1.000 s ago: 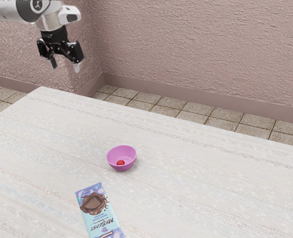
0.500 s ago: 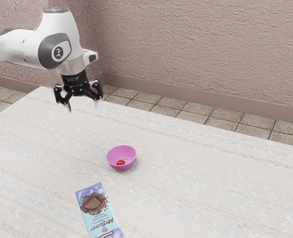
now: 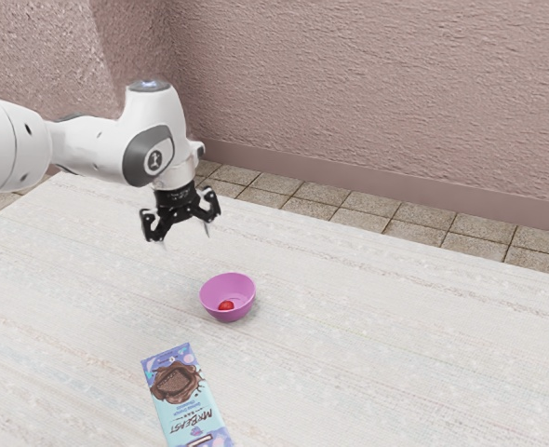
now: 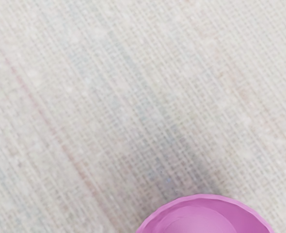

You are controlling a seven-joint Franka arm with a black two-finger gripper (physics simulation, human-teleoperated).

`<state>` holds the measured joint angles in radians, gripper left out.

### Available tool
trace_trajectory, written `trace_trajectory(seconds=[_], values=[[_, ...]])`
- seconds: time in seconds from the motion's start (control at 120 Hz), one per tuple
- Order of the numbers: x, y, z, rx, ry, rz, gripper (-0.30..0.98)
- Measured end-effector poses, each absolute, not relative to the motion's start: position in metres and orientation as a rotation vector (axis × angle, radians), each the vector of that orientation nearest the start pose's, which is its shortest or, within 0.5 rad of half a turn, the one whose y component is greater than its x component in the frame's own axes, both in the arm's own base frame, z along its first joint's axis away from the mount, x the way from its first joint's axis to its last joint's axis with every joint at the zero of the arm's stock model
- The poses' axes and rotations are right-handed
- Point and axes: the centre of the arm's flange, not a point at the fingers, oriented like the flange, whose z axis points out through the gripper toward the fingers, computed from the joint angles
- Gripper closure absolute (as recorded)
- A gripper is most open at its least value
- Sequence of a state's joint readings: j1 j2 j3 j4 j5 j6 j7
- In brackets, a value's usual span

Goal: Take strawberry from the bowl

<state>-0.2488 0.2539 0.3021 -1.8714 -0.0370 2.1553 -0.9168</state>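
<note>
Black gripper (image 3: 186, 238), one: fingers wide apart, nothing between; now lower and nearer the bowl than in the earlier frames. Pink bowl (image 3: 231, 316), one: unmoved on the tabletop (image 3: 377, 326). Red strawberry (image 3: 225, 305), one: inside the bowl, unmoved. Chocolate bar (image 3: 186, 400), one: likewise unmoved.

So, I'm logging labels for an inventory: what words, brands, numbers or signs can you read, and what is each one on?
"MrBeast", on the chocolate bar wrapper, upside down in the exterior view.
Smaller lettering on that same wrapper: too small to read.
Round dark mark on the white arm: too small to make out.
Pink bowl: no lettering that I can see.
</note>
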Motion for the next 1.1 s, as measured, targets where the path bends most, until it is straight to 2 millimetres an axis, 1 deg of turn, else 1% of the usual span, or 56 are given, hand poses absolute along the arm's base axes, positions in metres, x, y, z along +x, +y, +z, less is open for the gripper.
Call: trace_trajectory(seconds=[0.133, 0.242, 0.383, 0.467, 0.6, 0.683, 0.842, 0.95, 1.1], values=[[0.634, 0.019, 0.369, -2.705, -1.554, -0.085, 0.03], [0.641, 0.015, 0.353, -2.670, -1.612, -0.068, 0.04], [0.644, 0.005, 0.345, -2.651, -1.652, -0.066, 0.11], [0.645, -0.003, 0.337, -2.647, -1.651, -0.062, 0.15], [0.645, -0.006, 0.325, -2.636, -1.648, -0.052, 0.21], [0.645, -0.012, 0.321, -2.642, -1.628, -0.051, 0.23], [0.646, -0.021, 0.320, -2.660, -1.603, -0.055, 0.26], [0.645, -0.032, 0.313, -2.668, -1.576, -0.041, 0.26], [0.643, -0.042, 0.297, -2.668, -1.556, -0.012, 0.27]])
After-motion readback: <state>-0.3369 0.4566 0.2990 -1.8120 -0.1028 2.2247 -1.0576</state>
